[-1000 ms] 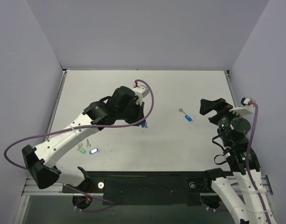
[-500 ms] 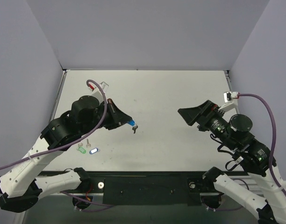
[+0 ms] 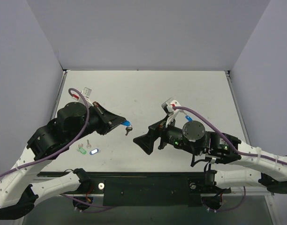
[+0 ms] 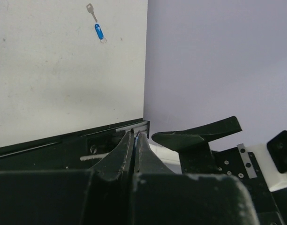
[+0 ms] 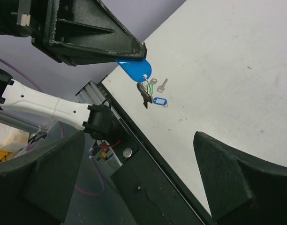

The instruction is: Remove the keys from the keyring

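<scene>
The left pincer (image 3: 123, 123) is pressed together on a bright blue key cap (image 5: 134, 69). It pinches the cap at its top edge and holds it in the air over the middle of the worktop (image 3: 190, 89), a little toward the near edge. Under the cap hangs a dark key (image 5: 144, 95), joined to it by a thin keyring (image 5: 145, 78) (this one is too small to see clearly). The right pincer (image 5: 139, 138) is spread wide with nothing in it, and it points at the hanging key from near. By the near edge, toward the left corner, lie a green cap (image 3: 80, 151), a blue-and-white cap (image 3: 93, 152) and a small silver key (image 3: 88, 142), close together. Another blue-capped key (image 4: 99, 31) lies on the right half of the worktop.
</scene>
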You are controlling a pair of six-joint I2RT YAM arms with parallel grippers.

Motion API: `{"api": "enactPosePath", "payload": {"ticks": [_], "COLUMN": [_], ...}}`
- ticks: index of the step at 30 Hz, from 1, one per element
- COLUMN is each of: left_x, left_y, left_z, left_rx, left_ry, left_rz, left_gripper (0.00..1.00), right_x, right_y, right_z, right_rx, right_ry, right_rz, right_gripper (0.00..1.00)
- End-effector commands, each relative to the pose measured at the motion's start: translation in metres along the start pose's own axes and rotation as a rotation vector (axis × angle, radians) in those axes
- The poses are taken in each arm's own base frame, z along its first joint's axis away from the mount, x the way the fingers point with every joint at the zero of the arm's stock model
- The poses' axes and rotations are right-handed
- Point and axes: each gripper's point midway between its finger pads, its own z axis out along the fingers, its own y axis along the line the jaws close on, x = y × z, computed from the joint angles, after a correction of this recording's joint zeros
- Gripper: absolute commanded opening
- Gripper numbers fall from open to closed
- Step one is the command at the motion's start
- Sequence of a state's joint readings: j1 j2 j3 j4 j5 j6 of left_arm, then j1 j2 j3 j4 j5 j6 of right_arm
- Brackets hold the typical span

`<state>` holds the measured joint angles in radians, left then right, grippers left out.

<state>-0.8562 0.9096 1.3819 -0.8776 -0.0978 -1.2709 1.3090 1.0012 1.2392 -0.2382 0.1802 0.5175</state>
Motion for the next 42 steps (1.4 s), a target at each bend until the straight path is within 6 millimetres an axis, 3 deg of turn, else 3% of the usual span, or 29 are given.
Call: {"api": "enactPosePath", "payload": {"ticks": [1,5,14,23,31,42], "left_x": [-0.01,-0.009,-0.001,-0.002,-0.006,-0.01], "left_y": [-0.019,-0.011,-0.037,-0.055,-0.06,-0.068], "left_z": [-0.021,-0.023,-0.022,-0.028,-0.029,-0.031], "left_rx": [0.086,0.045,0.149,0.221,0.24,0.285], "left_ry": [-0.041,-0.037,0.03,0.058,0.051,0.047], "left_rz": [-0.131,-0.2,-0.302,-0.369,-0.435,-0.486], "left_gripper": [0.0,0.0,0.0,0.0,0.0,0.0], "right_x": [-0.046,-0.051,-0.036,-0.051,-0.07,-0.083], "right_y": [0.014,0.009,0.028,0.045,0.043,0.046], "right_z": [-0.009,-0.011,0.001,-0.004,0.002,0.005], "right_rx": [-0.077,-0.075,-0.222,-0.372,-0.445,-0.531], "right_ry": [-0.233,-0.304,-0.347,-0.444,-0.515,-0.559], "right_rz": [-0.01,-0.015,-0.095,-0.093,-0.031,0.032], "right_gripper": [0.94,0.93,0.85,0.77,0.75,0.62]}}
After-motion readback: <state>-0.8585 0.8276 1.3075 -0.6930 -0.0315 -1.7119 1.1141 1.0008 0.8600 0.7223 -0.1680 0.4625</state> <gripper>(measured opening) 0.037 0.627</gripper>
